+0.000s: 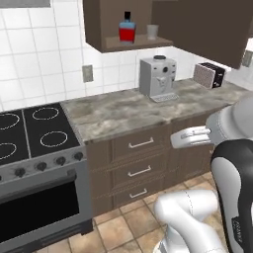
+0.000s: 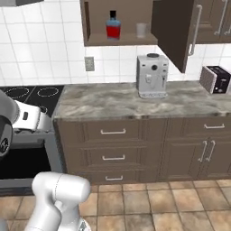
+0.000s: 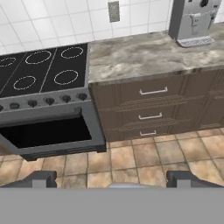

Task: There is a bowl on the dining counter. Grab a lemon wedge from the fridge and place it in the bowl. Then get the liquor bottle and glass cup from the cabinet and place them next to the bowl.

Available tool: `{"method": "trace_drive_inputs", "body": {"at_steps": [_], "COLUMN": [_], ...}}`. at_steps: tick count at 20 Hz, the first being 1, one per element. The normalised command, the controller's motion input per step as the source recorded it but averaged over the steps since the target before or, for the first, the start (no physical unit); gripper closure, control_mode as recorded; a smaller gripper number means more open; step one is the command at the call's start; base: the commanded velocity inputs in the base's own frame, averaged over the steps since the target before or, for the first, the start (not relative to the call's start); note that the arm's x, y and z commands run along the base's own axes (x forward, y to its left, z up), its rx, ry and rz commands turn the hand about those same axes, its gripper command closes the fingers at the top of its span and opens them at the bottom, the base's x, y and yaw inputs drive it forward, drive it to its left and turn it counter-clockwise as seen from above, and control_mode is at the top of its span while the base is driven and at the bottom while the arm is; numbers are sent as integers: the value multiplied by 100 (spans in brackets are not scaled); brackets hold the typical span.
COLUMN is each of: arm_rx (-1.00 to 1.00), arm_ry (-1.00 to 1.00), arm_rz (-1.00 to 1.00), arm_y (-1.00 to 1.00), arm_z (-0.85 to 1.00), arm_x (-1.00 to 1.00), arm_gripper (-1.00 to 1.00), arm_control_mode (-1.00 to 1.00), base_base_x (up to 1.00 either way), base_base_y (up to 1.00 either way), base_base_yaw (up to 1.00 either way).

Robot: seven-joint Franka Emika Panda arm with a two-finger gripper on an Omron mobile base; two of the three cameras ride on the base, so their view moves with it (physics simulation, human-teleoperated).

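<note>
- The cabinet (image 2: 135, 20) hangs on the tiled wall above the worktop, and its door (image 2: 173, 31) stands open, swung out to the right.
- On the cabinet shelf stands the liquor bottle (image 2: 113, 25), upright, with blue top, red lower part and black cap.
- The glass cup (image 2: 141, 30) stands on the same shelf, to the right of the bottle, near it but not touching.
- In the left base view the bottle (image 1: 127, 28) and the cup (image 1: 152, 31) stand the same way, side by side on the open shelf.
- Below the cabinet, on the marbled worktop (image 2: 113, 101), stands a grey coffee machine (image 2: 152, 75) against the wall.
- A toaster (image 2: 215, 79) sits further right on the same worktop, well apart from the coffee machine.
- A wall socket (image 2: 89, 63) is on the tiles to the left of the coffee machine.
- Under the worktop are brown drawers (image 2: 113, 144) with silver handles.
- The stove (image 1: 34, 133) with black cooktop and several rings stands left of the drawers, touching the worktop edge; the oven (image 3: 48, 131) below looks dark inside.
- The floor (image 2: 171, 203) is of brown tiles.
- The gripper (image 3: 113, 178) is well above the floor in front of the drawers; its two dark fingers (image 3: 39, 178) are wide apart, and nothing is between them.
- The gripper is far from the bottle and the cup.
</note>
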Motion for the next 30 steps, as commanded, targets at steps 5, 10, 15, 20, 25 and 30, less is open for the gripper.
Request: {"method": "trace_drive_inputs", "body": {"at_steps": [5, 10, 15, 20, 25, 30], "arm_rx": [0, 0, 0, 0, 0, 0], "arm_ry": [0, 0, 0, 0, 0, 0], "arm_rz": [0, 0, 0, 0, 0, 0], "arm_y": [0, 0, 0, 0, 0, 0], "arm_z": [0, 0, 0, 0, 0, 0], "arm_x": [0, 0, 0, 0, 0, 0], "arm_gripper": [-100, -100, -100, -100, -100, -100], "arm_control_mode": [100, 100, 100, 100, 100, 100], "base_base_x": [81, 68, 54, 67, 74, 58], "base_base_y": [-39, -50, -37, -10, -3, -1], "base_base_yaw": [15, 14, 6, 1, 0, 0]}}
